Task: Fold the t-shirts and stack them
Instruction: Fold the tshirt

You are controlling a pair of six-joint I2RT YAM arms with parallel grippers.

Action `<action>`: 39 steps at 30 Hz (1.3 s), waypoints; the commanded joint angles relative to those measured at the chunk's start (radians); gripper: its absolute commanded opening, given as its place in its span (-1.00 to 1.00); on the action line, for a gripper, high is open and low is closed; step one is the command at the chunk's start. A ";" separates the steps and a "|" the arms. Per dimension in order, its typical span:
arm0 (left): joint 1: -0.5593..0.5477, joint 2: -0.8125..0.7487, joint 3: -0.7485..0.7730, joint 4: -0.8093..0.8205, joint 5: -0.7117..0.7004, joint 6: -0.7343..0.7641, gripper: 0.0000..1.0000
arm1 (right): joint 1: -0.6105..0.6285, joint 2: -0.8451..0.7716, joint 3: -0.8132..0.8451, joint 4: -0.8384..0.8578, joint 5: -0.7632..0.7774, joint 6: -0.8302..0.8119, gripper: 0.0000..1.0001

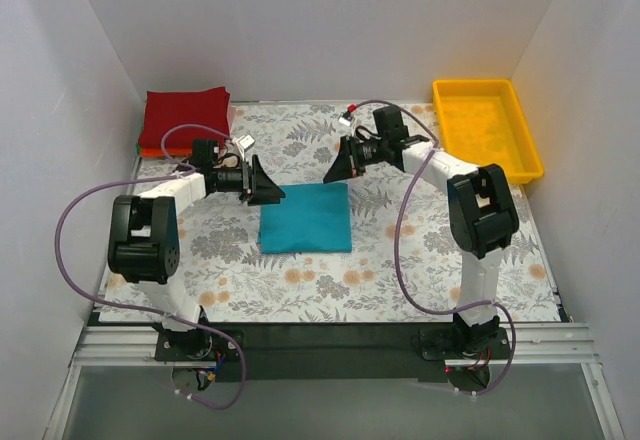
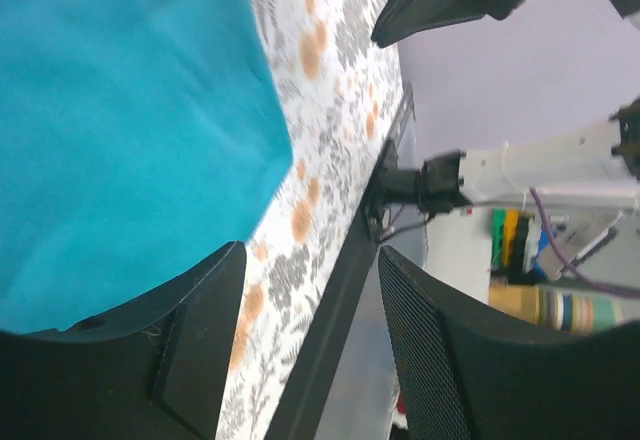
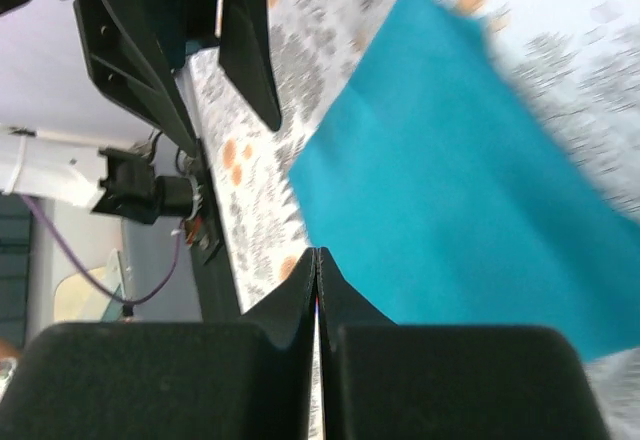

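Observation:
A teal-blue t-shirt [image 1: 306, 218], folded into a flat rectangle, lies in the middle of the floral table cover. It also shows in the left wrist view [image 2: 120, 130] and the right wrist view [image 3: 470, 170]. My left gripper [image 1: 272, 194] hovers at its far left corner, jaws open and empty. My right gripper [image 1: 334, 172] hovers just beyond its far right corner, jaws pressed shut with nothing between them. A dark red folded shirt [image 1: 186, 115] tops a stack at the back left, with orange and green edges [image 1: 148, 149] showing beneath it.
A yellow plastic tray [image 1: 486, 125] stands at the back right, tight to the right wall. White walls close in the table on three sides. A black rail runs along the near edge [image 1: 330, 338].

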 commanded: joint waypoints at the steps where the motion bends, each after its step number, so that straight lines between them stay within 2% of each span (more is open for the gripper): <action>1: 0.007 0.103 0.048 0.214 -0.102 -0.221 0.07 | -0.025 0.147 0.108 -0.021 0.038 0.009 -0.97; 2: 0.005 0.125 0.050 0.321 -0.114 -0.257 0.05 | -0.028 0.172 0.126 -0.006 0.041 0.020 -0.97; 5: 0.008 0.221 0.080 0.434 -0.172 -0.345 0.04 | -0.040 0.262 0.172 0.048 0.059 0.069 -0.97; 11: 0.016 0.396 0.117 0.517 -0.223 -0.409 0.08 | -0.095 0.373 0.159 0.080 0.099 0.065 -0.97; 14: 0.021 0.421 0.093 0.570 -0.194 -0.483 0.07 | -0.126 0.391 0.151 0.077 0.134 0.037 -0.97; 16: 0.025 0.398 0.065 0.580 -0.180 -0.485 0.08 | -0.149 0.384 0.148 0.075 0.154 0.014 -0.97; 17: 0.034 0.380 0.057 0.572 -0.174 -0.471 0.15 | -0.157 0.376 0.148 0.074 0.156 0.010 -0.97; 18: 0.042 0.330 0.060 0.550 -0.168 -0.448 0.20 | -0.173 0.367 0.151 0.069 0.158 -0.001 -0.97; 19: 0.050 0.299 0.088 0.504 -0.183 -0.342 0.27 | -0.180 0.338 0.151 0.063 0.156 -0.009 -0.97; 20: 0.059 0.267 0.102 0.394 -0.236 -0.280 0.49 | -0.187 0.316 0.150 0.056 0.150 -0.016 -0.97; 21: 0.059 0.221 0.111 0.356 -0.270 -0.224 0.60 | -0.187 0.290 0.148 0.040 0.148 -0.024 -0.97; 22: 0.091 0.132 0.111 0.326 -0.315 -0.113 0.73 | -0.187 0.231 0.139 0.037 0.138 -0.030 -0.76; 23: 0.097 0.080 0.111 0.286 -0.350 -0.071 0.88 | -0.184 0.198 0.130 0.037 0.128 -0.024 -0.50; 24: 0.102 0.038 0.114 0.238 -0.411 -0.023 0.88 | -0.183 0.165 0.113 0.037 0.116 -0.023 -0.15; 27: 0.140 -0.095 0.136 0.112 -0.446 0.026 0.88 | -0.152 0.027 0.087 0.002 0.125 -0.082 0.06; 30: 0.221 -0.204 0.126 0.042 -0.398 -0.012 0.89 | -0.082 -0.096 0.090 -0.130 0.223 -0.242 0.12; 31: 0.238 -0.227 0.125 0.022 -0.375 -0.012 0.88 | -0.053 -0.133 0.109 -0.176 0.318 -0.297 0.13; 32: 0.266 -0.272 0.122 -0.025 -0.392 -0.011 0.89 | -0.024 -0.145 0.120 -0.267 0.364 -0.323 0.13; 33: 0.274 -0.290 0.125 -0.082 -0.459 -0.012 0.89 | 0.041 -0.165 0.130 -0.329 0.459 -0.428 0.14; 36: 0.289 -0.361 0.119 -0.151 -0.522 0.005 0.89 | 0.200 -0.197 0.099 -0.353 0.637 -0.559 0.12; 37: 0.292 -0.375 0.116 -0.170 -0.538 0.006 0.89 | 0.243 -0.211 0.084 -0.353 0.739 -0.581 0.12; 39: 0.300 -0.386 0.116 -0.239 -0.611 -0.009 0.89 | 0.354 -0.207 0.065 -0.349 0.821 -0.612 0.12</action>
